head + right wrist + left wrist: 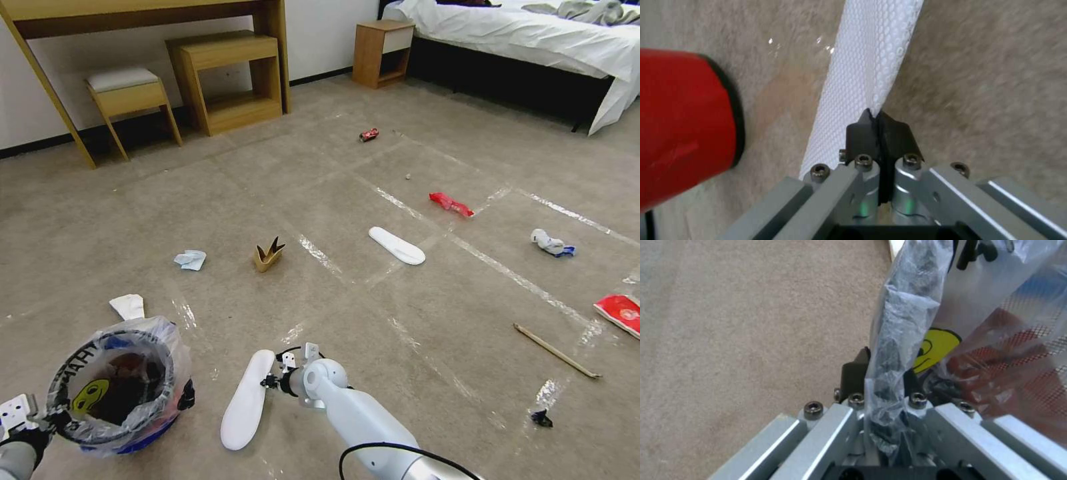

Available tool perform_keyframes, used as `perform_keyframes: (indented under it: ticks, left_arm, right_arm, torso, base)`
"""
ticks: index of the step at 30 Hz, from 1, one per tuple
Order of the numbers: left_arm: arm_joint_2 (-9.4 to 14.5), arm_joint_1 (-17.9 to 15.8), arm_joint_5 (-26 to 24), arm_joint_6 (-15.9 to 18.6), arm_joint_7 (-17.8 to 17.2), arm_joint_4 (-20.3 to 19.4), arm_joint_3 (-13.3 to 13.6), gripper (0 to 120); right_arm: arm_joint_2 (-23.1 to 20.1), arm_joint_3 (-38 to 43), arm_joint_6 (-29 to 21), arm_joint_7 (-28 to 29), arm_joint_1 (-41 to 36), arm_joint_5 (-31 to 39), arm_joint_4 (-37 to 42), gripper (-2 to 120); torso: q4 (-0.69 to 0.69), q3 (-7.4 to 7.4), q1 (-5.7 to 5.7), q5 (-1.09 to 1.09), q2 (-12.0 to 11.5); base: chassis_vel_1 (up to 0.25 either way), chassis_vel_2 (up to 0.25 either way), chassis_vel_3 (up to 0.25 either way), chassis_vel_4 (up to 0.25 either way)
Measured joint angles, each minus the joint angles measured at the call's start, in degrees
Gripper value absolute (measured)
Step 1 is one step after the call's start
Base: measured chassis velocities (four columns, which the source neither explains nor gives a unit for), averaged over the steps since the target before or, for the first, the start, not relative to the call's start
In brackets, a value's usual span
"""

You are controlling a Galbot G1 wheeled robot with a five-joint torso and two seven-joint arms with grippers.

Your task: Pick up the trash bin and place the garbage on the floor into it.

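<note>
Head view — trash bin [120, 387], black rim, clear liner, was held at its rim by the left gripper [40, 427]. The right gripper [270, 381] sat at the edge of a flat white slipper [247, 399] lying beside the bin. Ahead of its jaws, well apart: a torn tan carton [267, 255], tissues [191, 259], a second slipper [397, 245], red wrappers [451, 204], a crushed can [368, 135], a wooden stick [557, 351]. Open carpet all round; the worktop legs and bed stood far off.

Left wrist view — left gripper [885, 373], jaws clamped on the bin's rim [902, 323] and bunched liner. Judged light but slippery through plastic; the grip could creep.

Right wrist view — right gripper [880, 123], jaws together on the thin edge of the slipper [867, 76], dimpled and soft. Judged light and floppy; an edge hold will let it droop. The bin's red side [680, 123] was just beside the jaws — little room there.
</note>
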Motion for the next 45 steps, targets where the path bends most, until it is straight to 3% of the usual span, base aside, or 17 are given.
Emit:
perform_keyframes:
  ticks: [9,20,45]
  left_arm:
    - [0.0,0.0,0.1,0.0,0.0,0.2,-0.1,1]
    - [0.1,-0.4,0.1,0.1,-0.3,0.1,0.0,1]
    - [4.6,-2.0,-5.5,1.0,-2.3,-0.5,-1.2,1]
  right_arm:
    - [-1.2,-0.4,0.0,0.0,-2.0,1.1,3.8,0]
    - [-7.8,1.1,1.5,0.9,-4.5,3.7,12.3,0]
    - [-15.1,6.8,4.7,3.5,-6.2,10.9,28.6,0]
  torso:
    - [0.00,0.00,0.00,-0.01,0.0]
    - [0.00,0.00,0.00,-0.01,0.0]
    - [0.00,0.01,0.00,-0.01,0.0]
  base:
    - [0.000,0.000,0.000,0.000]
    - [0.000,0.000,0.000,0.000]
    - [0.000,0.000,0.000,0.000]
